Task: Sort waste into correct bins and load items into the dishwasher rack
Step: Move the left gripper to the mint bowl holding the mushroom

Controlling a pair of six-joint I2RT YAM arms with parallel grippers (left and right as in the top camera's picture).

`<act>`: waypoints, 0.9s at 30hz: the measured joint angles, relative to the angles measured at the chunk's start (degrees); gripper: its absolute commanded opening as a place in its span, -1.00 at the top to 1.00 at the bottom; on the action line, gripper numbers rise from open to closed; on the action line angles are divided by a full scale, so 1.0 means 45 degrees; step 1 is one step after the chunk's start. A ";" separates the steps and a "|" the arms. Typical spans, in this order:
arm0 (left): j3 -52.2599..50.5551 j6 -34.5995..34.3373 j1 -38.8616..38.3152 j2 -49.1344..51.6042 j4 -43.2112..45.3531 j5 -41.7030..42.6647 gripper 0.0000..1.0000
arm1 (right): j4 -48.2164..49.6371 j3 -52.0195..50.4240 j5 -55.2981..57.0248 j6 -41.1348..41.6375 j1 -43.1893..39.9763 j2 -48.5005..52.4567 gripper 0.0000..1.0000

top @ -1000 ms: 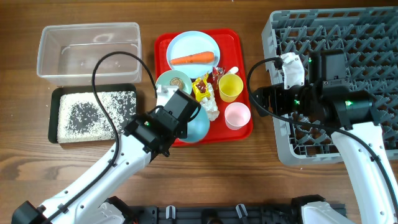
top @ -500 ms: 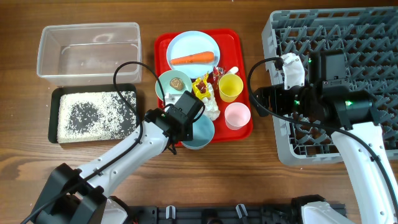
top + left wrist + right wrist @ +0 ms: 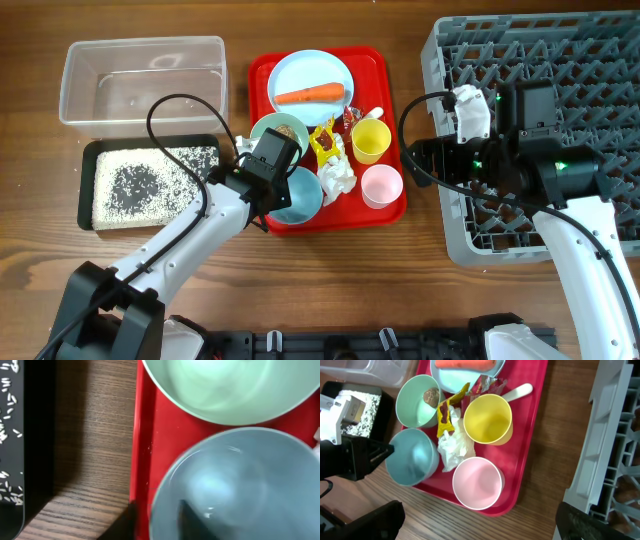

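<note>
My left gripper stands open astride the left rim of a light blue bowl on the red tray, one finger inside and one outside. Behind it is a second bowl holding a small brown lump. A carrot lies on the light blue plate. Snack wrappers, crumpled tissue, white spoon, yellow cup and pink cup share the tray. My right gripper hangs wide open and empty beside the pink cup.
The clear tub stands at the back left. In front of it the black tray holds white rice grains. The grey dishwasher rack fills the right side under my right arm. The red tray lies in the middle.
My left arm swung left and carried the light blue bowl a little leftward on the tray. Its jaws, shut on the rim before, have parted. The right arm stayed put.
</note>
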 measured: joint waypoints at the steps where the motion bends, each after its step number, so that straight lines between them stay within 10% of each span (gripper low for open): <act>1: 0.0000 -0.0044 0.0000 0.0000 -0.0034 0.0019 -0.11 | 0.0024 0.0000 0.0000 0.0063 0.0000 0.0000 -0.99; 27: 0.2322 0.1593 0.0000 -0.2841 -0.1282 0.0199 -0.72 | 0.1535 0.0000 -0.0005 0.0282 0.0000 0.0000 -0.99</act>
